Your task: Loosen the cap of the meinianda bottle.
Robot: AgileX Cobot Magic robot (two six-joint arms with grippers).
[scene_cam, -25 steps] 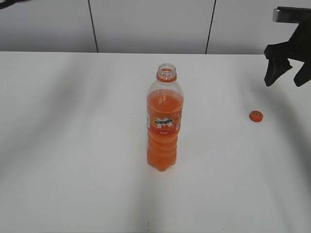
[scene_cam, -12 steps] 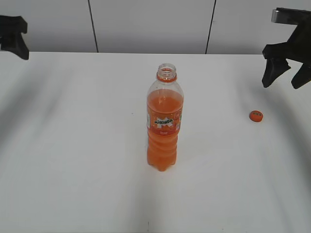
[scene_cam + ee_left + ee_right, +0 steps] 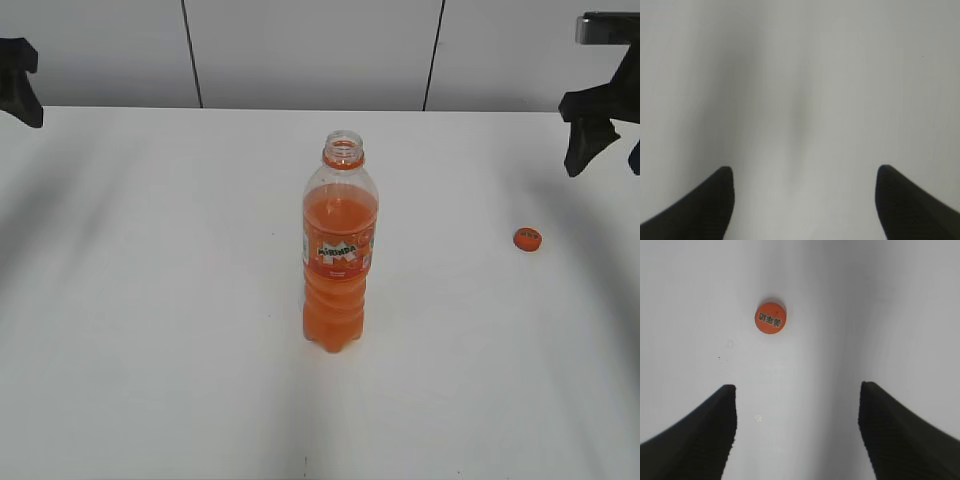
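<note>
The meinianda bottle point(image 3: 339, 255) stands upright mid-table, holding orange liquid, its threaded mouth bare and uncapped. The orange cap point(image 3: 527, 239) lies flat on the table to the right, well apart from the bottle; in the right wrist view the cap point(image 3: 770, 317) shows dark print on top. My right gripper point(image 3: 607, 150) hangs open above and behind the cap at the right edge, nothing between its fingers point(image 3: 715, 430). My left gripper point(image 3: 12, 95) is at the far left edge, raised; its wrist view shows the gripper point(image 3: 804, 172) open over bare table.
A white table point(image 3: 150, 300) spreads around the bottle. A grey panelled wall point(image 3: 300, 50) with dark seams runs along the back edge.
The left gripper came into view at the far left and shifted slightly outward. The right gripper drifted right, away from the cap. Bottle and cap have stayed still.
</note>
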